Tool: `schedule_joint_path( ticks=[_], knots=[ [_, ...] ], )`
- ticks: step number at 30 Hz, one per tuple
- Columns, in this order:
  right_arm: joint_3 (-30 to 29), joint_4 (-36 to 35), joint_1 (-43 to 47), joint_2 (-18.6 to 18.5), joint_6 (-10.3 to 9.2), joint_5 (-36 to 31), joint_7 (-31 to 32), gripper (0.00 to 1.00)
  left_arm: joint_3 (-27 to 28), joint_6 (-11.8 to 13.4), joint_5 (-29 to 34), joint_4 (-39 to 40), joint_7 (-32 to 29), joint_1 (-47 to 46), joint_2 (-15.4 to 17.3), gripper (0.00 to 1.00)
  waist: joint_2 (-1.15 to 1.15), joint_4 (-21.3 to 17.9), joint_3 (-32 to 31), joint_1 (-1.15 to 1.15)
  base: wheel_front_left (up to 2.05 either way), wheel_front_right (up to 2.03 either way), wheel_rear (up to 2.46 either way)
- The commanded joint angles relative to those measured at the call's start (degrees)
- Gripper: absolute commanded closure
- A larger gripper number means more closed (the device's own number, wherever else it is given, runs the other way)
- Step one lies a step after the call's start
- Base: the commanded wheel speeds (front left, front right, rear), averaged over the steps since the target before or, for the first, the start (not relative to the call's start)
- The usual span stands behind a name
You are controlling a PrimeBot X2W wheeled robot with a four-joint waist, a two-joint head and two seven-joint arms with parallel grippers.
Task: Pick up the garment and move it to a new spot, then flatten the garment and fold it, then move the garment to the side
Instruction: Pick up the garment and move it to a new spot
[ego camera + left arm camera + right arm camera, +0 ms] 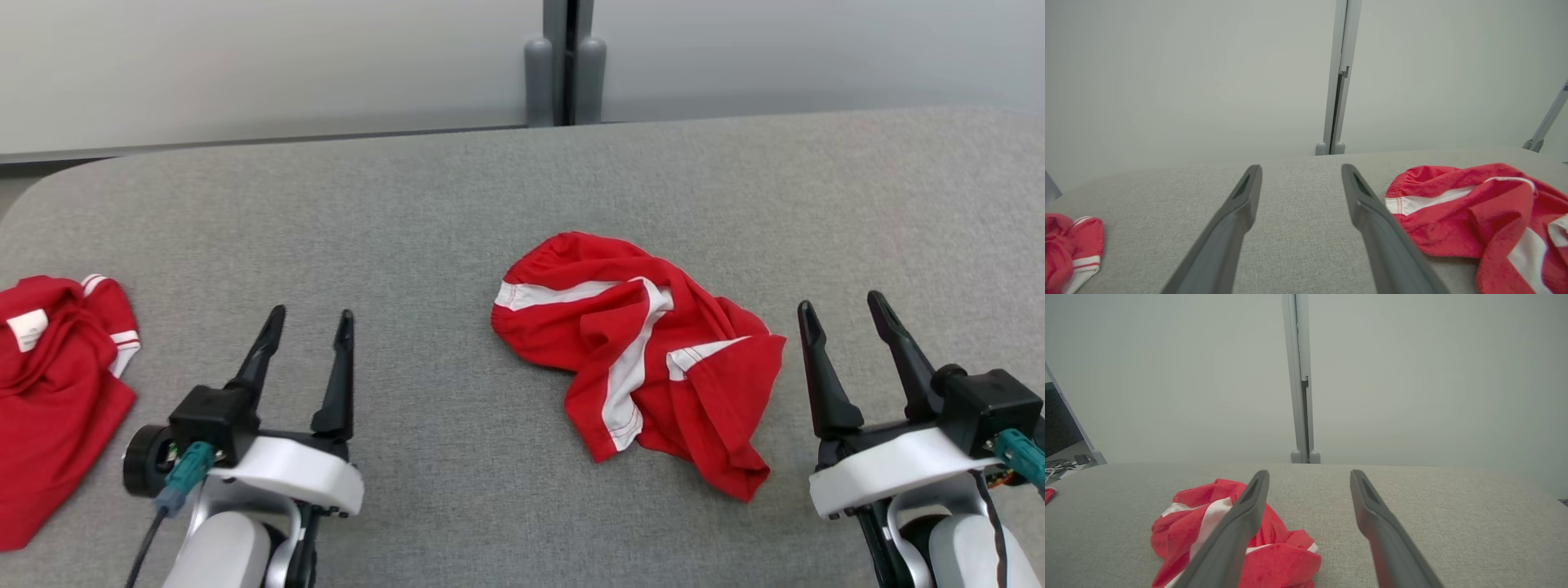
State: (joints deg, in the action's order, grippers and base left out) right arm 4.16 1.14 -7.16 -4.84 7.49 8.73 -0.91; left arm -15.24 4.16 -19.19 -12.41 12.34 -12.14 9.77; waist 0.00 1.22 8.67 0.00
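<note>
Head view | red garment (pixel 637 359) crumpled on bench (pixel 457 212), between both hands | right hand (pixel 841 300) just beside it, left hand (pixel 313 313) well apart | both released, fingers spread, empty

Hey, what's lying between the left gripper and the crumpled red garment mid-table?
Nothing: bare grey tabletop separates the left gripper from the crumpled garment, seen in the head view.

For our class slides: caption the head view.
The left gripper and right gripper, both open, flank a crumpled red garment on the grey table; a second garment lies far left.
</note>
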Motion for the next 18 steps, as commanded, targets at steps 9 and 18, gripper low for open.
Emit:
schedule_joint_path(
  ticks=[9, 18],
  knots=[
    [-0.8, -1.65, 4.8, -0.69, 0.0, -0.22, 1.85, 0.0, 1.96, 0.56, -1.56, 1.33, 0.12, 5.05, 2.62, 0.0, 0.0, 2.17, -4.77, 0.0, 0.0, 0.0, 0.0],
    [-1.68, -3.19, 9.43, -0.45, 0.0, -0.44, 3.37, 0.0, 0.85, 1.01, -2.36, 2.43, -1.34, 9.22, 2.7, 0.0, 0.0, 2.51, -8.88, 0.0, 0.0, 0.0, 0.0]
  ],
)
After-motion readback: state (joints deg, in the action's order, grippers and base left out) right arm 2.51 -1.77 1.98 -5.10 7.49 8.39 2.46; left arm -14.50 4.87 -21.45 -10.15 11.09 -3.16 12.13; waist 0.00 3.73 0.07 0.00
